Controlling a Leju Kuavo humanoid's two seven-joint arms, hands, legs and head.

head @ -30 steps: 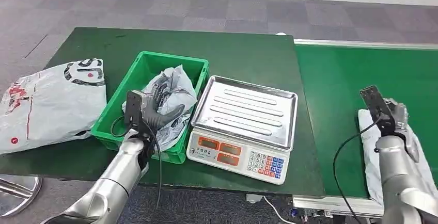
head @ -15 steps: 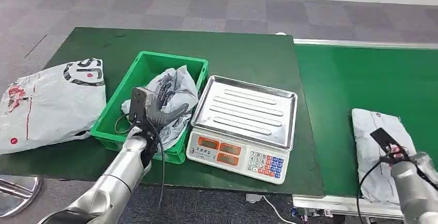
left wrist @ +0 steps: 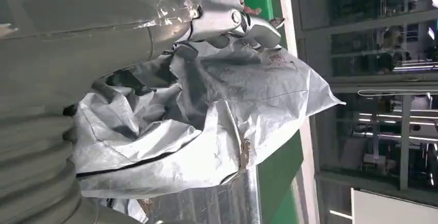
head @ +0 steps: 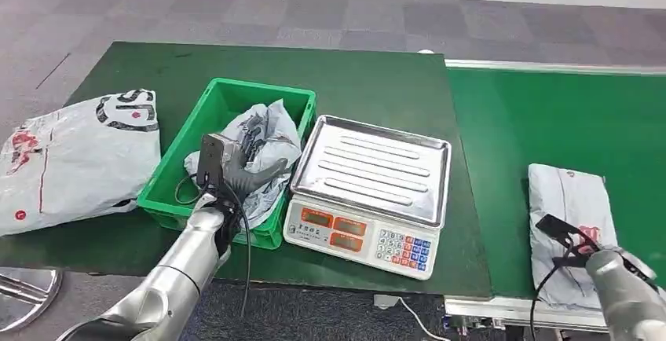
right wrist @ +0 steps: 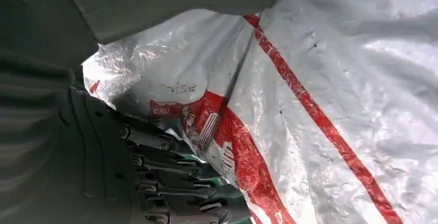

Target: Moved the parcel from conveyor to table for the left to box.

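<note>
The left hand (head: 239,170) rests open on a crumpled grey plastic parcel (head: 263,133) inside the green plastic crate (head: 174,170), boxing it. Well right of the crate, the right hand (right wrist: 170,182) rests on a white red-striped plastic parcel (head: 569,207), apparently to grasp it; its grip cannot be made out.

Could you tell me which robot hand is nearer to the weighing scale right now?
Left. The left robot hand is in the green crate right beside the weighing scale, on a crumpled grey parcel. The right robot hand is over the conveyor's white parcel.
</note>
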